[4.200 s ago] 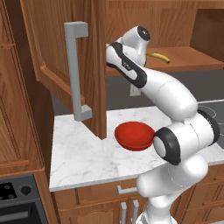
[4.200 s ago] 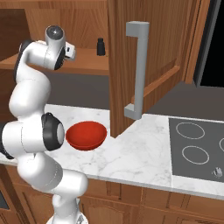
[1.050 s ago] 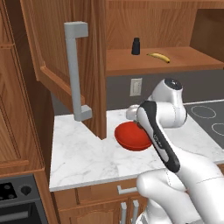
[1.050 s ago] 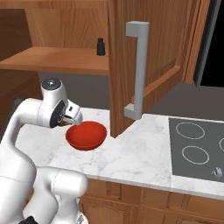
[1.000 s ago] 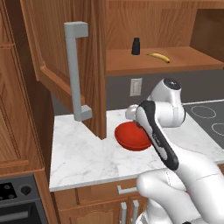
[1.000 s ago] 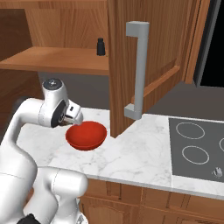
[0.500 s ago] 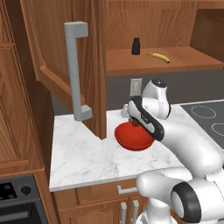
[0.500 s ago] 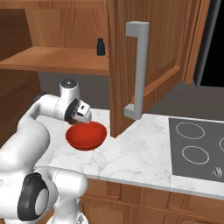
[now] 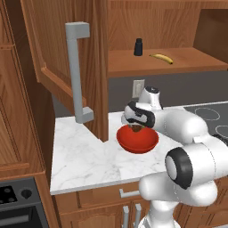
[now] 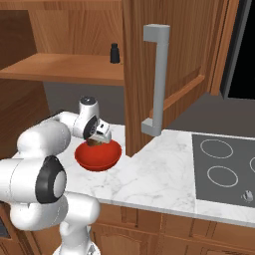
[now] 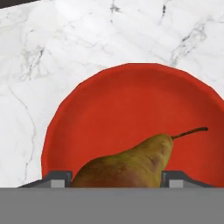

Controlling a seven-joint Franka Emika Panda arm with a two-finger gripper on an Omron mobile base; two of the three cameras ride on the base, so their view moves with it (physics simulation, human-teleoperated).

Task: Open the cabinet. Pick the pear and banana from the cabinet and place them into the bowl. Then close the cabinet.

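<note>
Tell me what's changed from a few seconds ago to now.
The arm swung down from the cabinet shelf, bringing the pear between the pincer jaws to just over the bowl. Unchanged: banana and black bottle on the shelf, doors open.

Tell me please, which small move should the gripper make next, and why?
Probably open the jaws to drop the pear: the gripper holds it just above the red bowl, so release should land it inside. The banana waits on the cabinet shelf.

White arm bent low, gripper (image 9: 136, 128) down, 2 fingers around pear (image 11: 127, 166)
</note>
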